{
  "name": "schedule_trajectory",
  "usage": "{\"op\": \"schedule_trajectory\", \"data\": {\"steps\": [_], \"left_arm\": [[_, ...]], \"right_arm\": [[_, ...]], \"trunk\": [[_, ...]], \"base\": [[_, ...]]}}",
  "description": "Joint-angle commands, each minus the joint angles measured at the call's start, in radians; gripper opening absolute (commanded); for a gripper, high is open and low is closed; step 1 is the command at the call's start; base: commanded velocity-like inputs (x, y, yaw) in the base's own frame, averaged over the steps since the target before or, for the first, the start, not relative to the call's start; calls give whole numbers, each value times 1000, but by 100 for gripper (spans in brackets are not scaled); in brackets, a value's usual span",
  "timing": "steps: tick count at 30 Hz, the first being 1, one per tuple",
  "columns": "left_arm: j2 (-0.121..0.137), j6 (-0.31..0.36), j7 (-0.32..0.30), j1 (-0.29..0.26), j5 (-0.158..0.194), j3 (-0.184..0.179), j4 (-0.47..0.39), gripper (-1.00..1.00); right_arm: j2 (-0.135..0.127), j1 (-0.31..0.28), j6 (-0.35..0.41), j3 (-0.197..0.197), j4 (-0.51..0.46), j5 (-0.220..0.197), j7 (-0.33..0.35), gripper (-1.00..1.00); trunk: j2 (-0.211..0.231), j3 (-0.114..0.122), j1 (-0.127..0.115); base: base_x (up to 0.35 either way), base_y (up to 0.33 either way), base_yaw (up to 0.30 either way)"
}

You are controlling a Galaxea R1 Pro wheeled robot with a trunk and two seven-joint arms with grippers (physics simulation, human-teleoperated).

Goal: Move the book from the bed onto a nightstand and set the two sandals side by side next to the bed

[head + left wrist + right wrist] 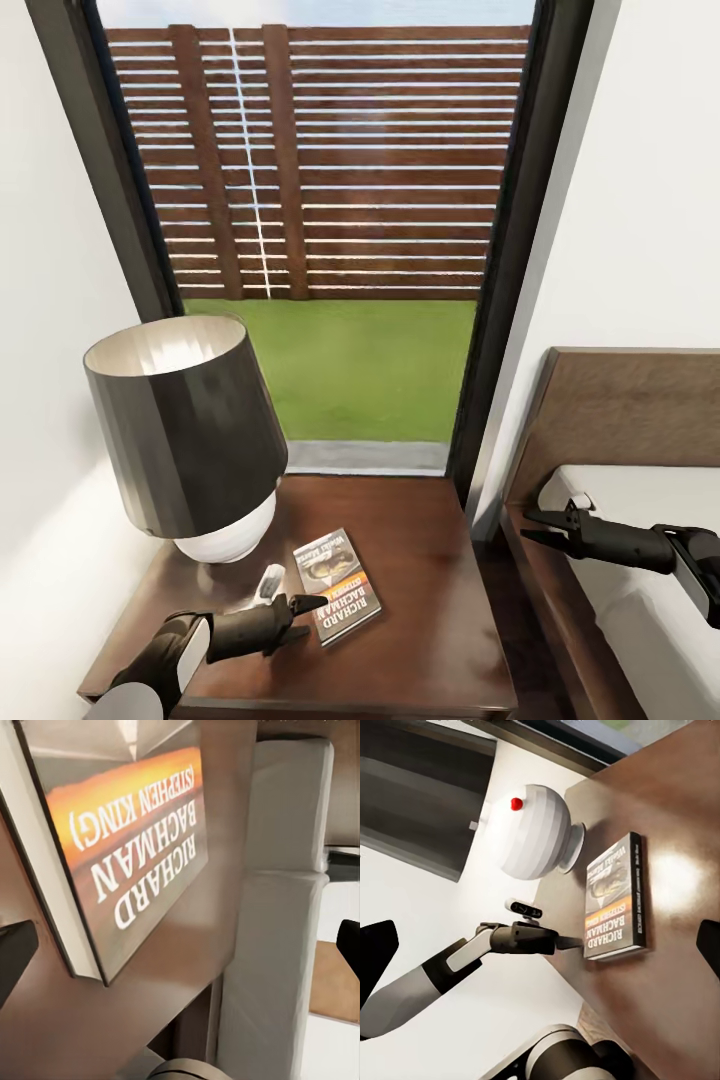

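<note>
The book (337,585), dark with an orange band, lies flat on the nightstand (440,620) in front of the lamp. My left gripper (303,616) hovers just left of the book, open, with nothing between its fingers. In the left wrist view the book (127,840) rests on the wood, and one fingertip (15,956) stands clear of it. My right gripper (533,529) is open over the edge of the bed (640,410), and the book (615,904) lies on the nightstand (682,832) ahead of it. The sandals are out of view.
A lamp (190,430) with a dark shade and a white round base (536,832) takes up the nightstand's back left. Behind it a tall dark-framed window (330,200) looks onto grass and a slatted fence. White walls stand on both sides.
</note>
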Motion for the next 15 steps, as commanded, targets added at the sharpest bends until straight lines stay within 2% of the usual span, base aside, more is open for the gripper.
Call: {"op": "schedule_trajectory", "data": {"steps": [1,15], "left_arm": [[-1,8,-5,-1,-7,7,-1,100],[-2,8,-5,-1,-7,7,-1,100]], "right_arm": [[0,0,11,0,0,-2,2,100],[0,0,10,0,0,-2,2,100]], "trunk": [[7,2,-4],[105,46,-58]], "base": [[0,0,0],[0,0,0]]}}
